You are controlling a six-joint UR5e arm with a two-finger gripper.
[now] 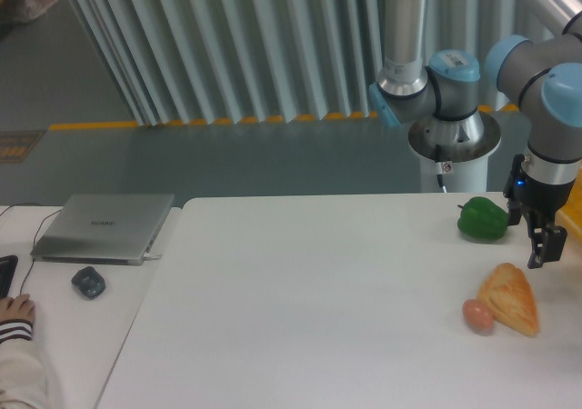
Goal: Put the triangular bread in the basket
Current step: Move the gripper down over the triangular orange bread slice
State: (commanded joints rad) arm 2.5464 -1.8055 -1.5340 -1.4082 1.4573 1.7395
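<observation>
We see the grey-and-blue robot arm (455, 91) reaching down, its black gripper (544, 250) high above the golden triangular bread (512, 298) on the white table (309, 309). The gripper is open. The yellow basket (575, 211) is cut off.

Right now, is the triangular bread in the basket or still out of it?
Out. The triangular bread lies flat on the white table, next to the egg; the gripper hangs above it.
</observation>
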